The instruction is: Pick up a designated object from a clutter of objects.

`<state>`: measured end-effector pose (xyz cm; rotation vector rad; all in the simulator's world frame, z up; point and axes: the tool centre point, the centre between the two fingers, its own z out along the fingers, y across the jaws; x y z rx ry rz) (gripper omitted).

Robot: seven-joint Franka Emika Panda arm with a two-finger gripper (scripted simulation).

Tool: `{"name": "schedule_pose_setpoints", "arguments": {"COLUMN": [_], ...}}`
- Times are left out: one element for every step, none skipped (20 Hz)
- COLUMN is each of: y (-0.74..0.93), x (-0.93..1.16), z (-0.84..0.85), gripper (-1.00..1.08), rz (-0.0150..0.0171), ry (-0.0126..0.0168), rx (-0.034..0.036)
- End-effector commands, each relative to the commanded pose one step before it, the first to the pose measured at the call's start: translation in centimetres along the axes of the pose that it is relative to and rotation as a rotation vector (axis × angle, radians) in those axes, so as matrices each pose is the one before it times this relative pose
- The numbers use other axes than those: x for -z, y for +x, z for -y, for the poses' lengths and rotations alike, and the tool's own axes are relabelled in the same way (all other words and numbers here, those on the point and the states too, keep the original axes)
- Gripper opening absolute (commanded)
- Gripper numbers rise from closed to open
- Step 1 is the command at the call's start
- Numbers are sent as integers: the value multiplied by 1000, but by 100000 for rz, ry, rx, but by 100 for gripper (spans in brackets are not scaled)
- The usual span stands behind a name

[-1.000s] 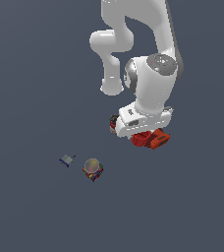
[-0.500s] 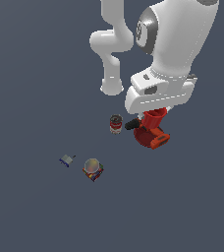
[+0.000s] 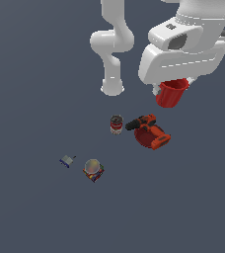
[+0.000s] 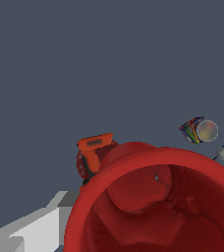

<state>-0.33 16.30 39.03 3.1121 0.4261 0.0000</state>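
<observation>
The cup (image 3: pixel 172 93) is up in the air, tucked under the gripper (image 3: pixel 176 84), well clear of the drill (image 3: pixel 149 132) and can (image 3: pixel 116 124) on the floor below. The jaws show on either side of the cup, and it hangs from them, so I'd say they're clamped on its wall or rim. In the wrist view the cup (image 4: pixel 153 202) fills the lower part of the frame, mouth toward the camera.

It looks light, thin-walled and stiff, probably a bit slick, and that taper could let it slide. Pinching across the rim lip seems safest. The box with ball (image 3: pixel 93 170) and grey bit (image 3: pixel 66 160) sit further left.
</observation>
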Motion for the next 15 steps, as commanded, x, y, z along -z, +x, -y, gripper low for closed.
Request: {"name": "schedule_pose_setpoints", "arguments": {"y": [55, 37, 37, 36, 35, 35, 33, 32, 31, 30, 28, 25, 20, 13, 5], "x": [1932, 615, 563, 511, 459, 406, 355, 304, 253, 205, 158, 116, 77, 43, 13], "z": [423, 154, 141, 128, 115, 70, 90, 77, 64, 52, 40, 29, 20, 11, 3], "gripper": [-100, -100, -100, -100, -100, -100, -100, -100, -100, -100, -100, -100, -100, -100, -100], "rz": [-8, 0, 0, 0, 0, 2, 0, 0, 0, 0, 0, 0, 0, 0, 0], "ry": [26, 0, 0, 0, 0, 14, 0, 0, 0, 0, 0, 0, 0, 0, 0], "rx": [-80, 0, 0, 0, 0, -47, 0, 0, 0, 0, 0, 0, 0, 0, 0]}}
